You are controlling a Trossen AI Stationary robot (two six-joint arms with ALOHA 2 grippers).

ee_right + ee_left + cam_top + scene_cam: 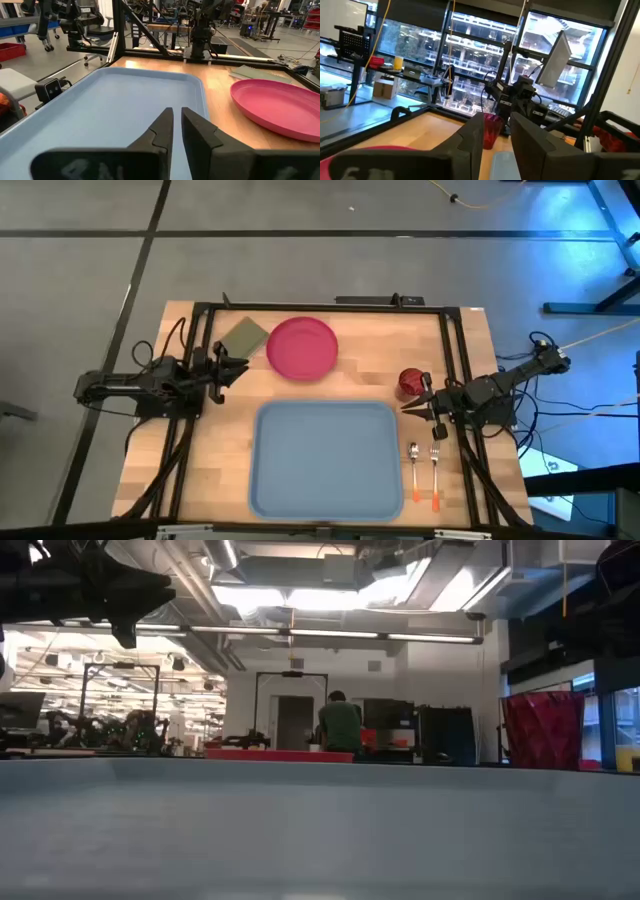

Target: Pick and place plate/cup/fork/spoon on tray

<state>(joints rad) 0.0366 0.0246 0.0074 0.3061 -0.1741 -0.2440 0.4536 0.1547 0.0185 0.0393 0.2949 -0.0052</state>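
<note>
Left gripper (240, 367) sits at the table's left edge, raised above the wood, fingers pointing toward the centre; in its wrist view the two fingers (468, 142) stand a narrow gap apart, holding nothing. Just beside its tips lies an olive-green pad (242, 335), tilted, at the far left of the table top.

Plate (302, 347): magenta, flat on the wood, right of the pad, beyond the tray's far rim and apart from it.

Tray (325, 459): light blue, centre-front of the table, nothing in it.

Cup (410, 384): dark red, upright, right of the tray's far right corner, close to the right gripper's tips.

Right gripper (418, 405) hangs at the table's right edge, fingers aimed toward the tray; its wrist view shows the fingers (161, 131) nearly closed, only a slim slot between them, nothing gripped.

Spoon (414, 471) and fork (436, 476): side by side, parallel, right of the tray, heads toward the far side, orange handles toward the front edge; spoon nearer the tray.
</note>
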